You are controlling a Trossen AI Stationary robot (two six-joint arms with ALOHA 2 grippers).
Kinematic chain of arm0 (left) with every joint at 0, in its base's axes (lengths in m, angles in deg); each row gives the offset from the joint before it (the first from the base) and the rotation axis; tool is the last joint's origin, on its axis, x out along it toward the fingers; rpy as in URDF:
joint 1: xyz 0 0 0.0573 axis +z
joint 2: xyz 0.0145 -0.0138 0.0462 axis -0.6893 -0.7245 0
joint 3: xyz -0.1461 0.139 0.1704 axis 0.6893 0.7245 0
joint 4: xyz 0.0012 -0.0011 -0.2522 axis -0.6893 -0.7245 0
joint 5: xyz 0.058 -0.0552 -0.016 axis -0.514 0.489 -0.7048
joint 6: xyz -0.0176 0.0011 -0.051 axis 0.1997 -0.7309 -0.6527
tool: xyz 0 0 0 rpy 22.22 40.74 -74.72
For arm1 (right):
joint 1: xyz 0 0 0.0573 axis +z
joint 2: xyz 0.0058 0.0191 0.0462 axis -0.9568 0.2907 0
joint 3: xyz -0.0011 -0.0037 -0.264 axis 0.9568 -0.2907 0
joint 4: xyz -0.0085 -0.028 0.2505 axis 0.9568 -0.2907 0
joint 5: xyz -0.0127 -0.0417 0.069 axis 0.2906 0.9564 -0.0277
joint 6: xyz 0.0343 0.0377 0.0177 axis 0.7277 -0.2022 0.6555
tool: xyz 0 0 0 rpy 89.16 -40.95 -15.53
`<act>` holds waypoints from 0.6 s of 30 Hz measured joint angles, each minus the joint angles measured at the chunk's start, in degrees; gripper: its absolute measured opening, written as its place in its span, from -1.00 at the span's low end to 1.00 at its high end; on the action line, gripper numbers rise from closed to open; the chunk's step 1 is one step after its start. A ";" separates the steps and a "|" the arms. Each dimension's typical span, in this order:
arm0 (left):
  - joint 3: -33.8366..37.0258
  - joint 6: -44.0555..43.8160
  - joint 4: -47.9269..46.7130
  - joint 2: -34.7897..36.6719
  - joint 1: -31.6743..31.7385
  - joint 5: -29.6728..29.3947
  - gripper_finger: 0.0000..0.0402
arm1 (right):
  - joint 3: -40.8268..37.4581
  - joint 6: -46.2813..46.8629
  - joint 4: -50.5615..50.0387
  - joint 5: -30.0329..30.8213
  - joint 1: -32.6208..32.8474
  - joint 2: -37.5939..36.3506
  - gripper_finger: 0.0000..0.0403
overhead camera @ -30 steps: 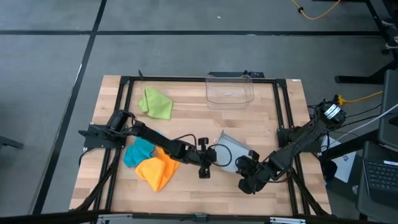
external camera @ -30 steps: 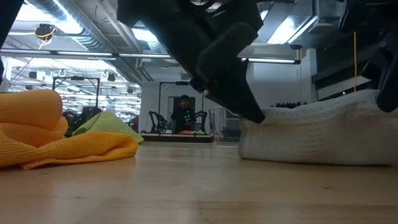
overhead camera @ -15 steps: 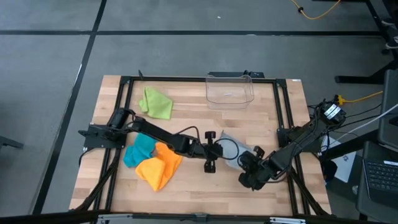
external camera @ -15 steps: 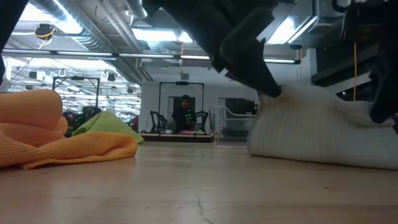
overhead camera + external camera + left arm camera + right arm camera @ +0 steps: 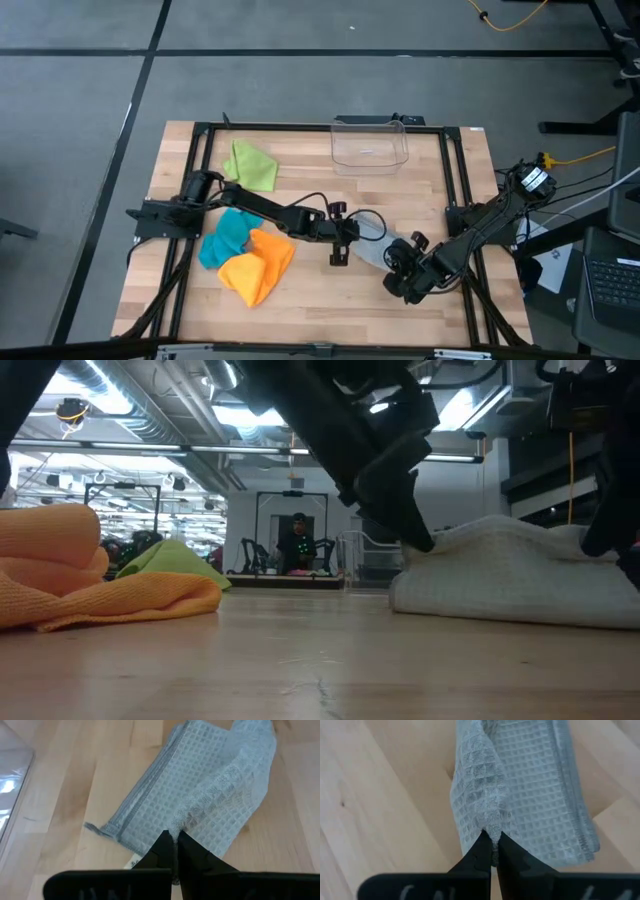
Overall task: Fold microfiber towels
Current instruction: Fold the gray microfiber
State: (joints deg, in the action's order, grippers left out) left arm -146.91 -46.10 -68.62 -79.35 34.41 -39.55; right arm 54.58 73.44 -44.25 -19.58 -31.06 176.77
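Observation:
The light grey towel (image 5: 378, 243) lies on the table's near right part, between my two grippers. My left gripper (image 5: 340, 243) is shut on its left end. My right gripper (image 5: 405, 272) is shut on its near right end. In the low view the grey towel (image 5: 510, 575) is a low mound resting on the table. The orange towel (image 5: 255, 270) and the teal towel (image 5: 225, 240) lie bunched together at the near left. The lime green towel (image 5: 250, 165) lies at the far left. My left gripper pinches a puckered bit of the grey towel's edge (image 5: 176, 829) between its two fingertips, coming low from the table's left. A ridge of cloth runs away from the fingers. One layer or several, I cannot tell. The rest of the towel lies on the table. My right gripper pinches a puckered bit of the towel's opposite edge (image 5: 492, 827) between its two fingertips, coming from the table's near right. A raised ridge runs away from the fingers. The towel's far part, with its hemmed edge (image 5: 575, 815), lies slack on the table.
A clear plastic bin (image 5: 370, 145) stands at the table's far edge. Bare wood shows along the near edge. In the low view the orange towel (image 5: 100, 595) and the green towel (image 5: 170, 565) show on the left, and a person stands far behind the table.
My left gripper has moved toward the table's right and far side with its end of the grey towel. It lifted that end into a peak and then lowered it again. The towel is now more bunched between the two grippers. My right gripper has shifted slightly toward the far edge.

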 joint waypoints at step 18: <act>0.04 2.99 0.86 -0.45 2.76 1.38 -1.00 | 0.00 3.06 -7.32 -0.95 -3.41 3.13 -0.95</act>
State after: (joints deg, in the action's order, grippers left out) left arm -146.87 -43.11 -67.76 -79.80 37.17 -38.16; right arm 54.58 76.50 -51.57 -20.53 -34.47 179.90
